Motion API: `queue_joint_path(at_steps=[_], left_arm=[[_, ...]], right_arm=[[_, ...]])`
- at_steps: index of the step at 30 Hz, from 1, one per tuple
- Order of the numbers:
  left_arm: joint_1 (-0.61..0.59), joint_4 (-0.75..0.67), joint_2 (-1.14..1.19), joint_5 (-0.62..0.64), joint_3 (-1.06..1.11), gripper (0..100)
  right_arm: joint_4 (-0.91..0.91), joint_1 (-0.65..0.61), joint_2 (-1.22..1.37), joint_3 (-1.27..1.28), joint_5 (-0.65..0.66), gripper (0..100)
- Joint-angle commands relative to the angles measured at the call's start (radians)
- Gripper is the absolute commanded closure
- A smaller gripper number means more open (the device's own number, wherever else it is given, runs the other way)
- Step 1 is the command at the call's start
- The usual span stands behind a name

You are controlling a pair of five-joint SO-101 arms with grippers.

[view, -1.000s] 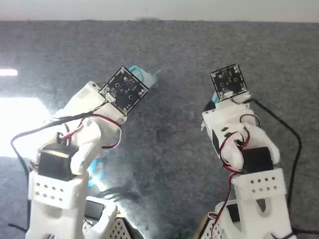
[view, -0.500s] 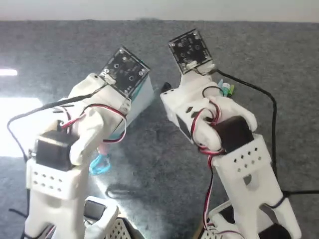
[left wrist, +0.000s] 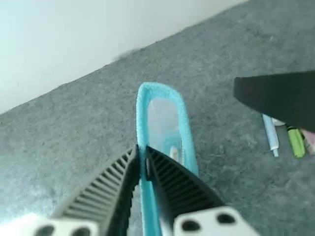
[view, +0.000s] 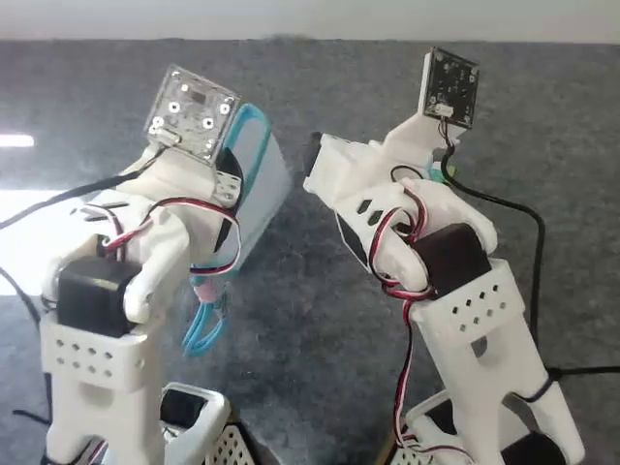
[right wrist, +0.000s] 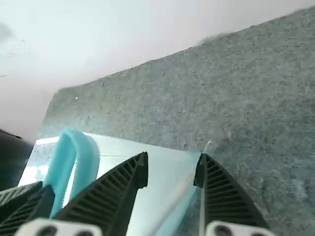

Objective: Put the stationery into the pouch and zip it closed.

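The left gripper (left wrist: 141, 153) had its jaws pressed together on the turquoise zip edge of the clear plastic pouch (left wrist: 165, 118), holding it on edge over the middle of the grey, felt-like tabletop (view: 542, 116), somewhat toward the far edge. The right gripper (right wrist: 170, 164) sat just beside the pouch's clear side, its ribbed black jaws apart with the plastic showing between them; whether they touched it could not be told. A slim pale-blue pen (left wrist: 270, 135) and a green marker (left wrist: 296, 141) lay side by side on the tabletop beyond the right arm, near the pouch but outside it.
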Motion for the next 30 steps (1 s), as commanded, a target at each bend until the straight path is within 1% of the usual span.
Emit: queue_joint_path(at_steps=[1,5,9,12,13,14,16,18,19,22,24,26,28,30], left_arm=[[-0.006,0.003,0.002,0.018,-0.047,99],[0.000,0.002,-0.002,0.018,-0.042,99],[-0.011,0.041,-0.002,0.015,-0.039,99],[-0.097,0.035,0.000,0.012,-0.039,98],[-0.130,0.029,0.003,0.006,-0.033,98],[-0.169,0.028,0.008,-0.012,-0.013,98],[-0.216,0.034,0.031,-0.058,0.062,98],[-0.193,0.025,0.066,-0.103,0.173,98],[-0.164,0.015,0.083,-0.140,0.222,98],[-0.118,-0.049,0.120,-0.264,0.348,98],[-0.124,-0.117,0.138,-0.249,0.397,98],[-0.150,-0.153,0.157,-0.219,0.426,98],[-0.175,-0.155,0.190,-0.187,0.430,94],[-0.203,-0.155,0.241,-0.149,0.424,86]], right_arm=[[-0.016,0.015,-0.018,-0.071,-0.011,82.2],[0.001,-0.018,-0.028,-0.097,0.048,82.2],[-0.001,-0.042,-0.024,-0.095,0.043,82.2],[0.038,-0.028,-0.033,-0.051,0.066,82.2],[0.090,0.013,-0.045,-0.034,0.118,82.2],[0.145,0.076,-0.065,-0.032,0.210,82.2],[0.206,0.216,-0.114,-0.029,0.453,82.2],[0.268,0.349,-0.159,-0.028,0.647,82.2],[0.306,0.395,-0.170,-0.029,0.698,82.2],[0.427,0.466,-0.174,0.005,0.856,82.2],[0.479,0.509,-0.150,0.086,0.965,82.2],[0.469,0.573,-0.120,0.201,1.060,82.2],[0.435,0.631,-0.084,0.305,1.201,82.2],[0.437,0.676,-0.050,0.370,1.332,82.2]])
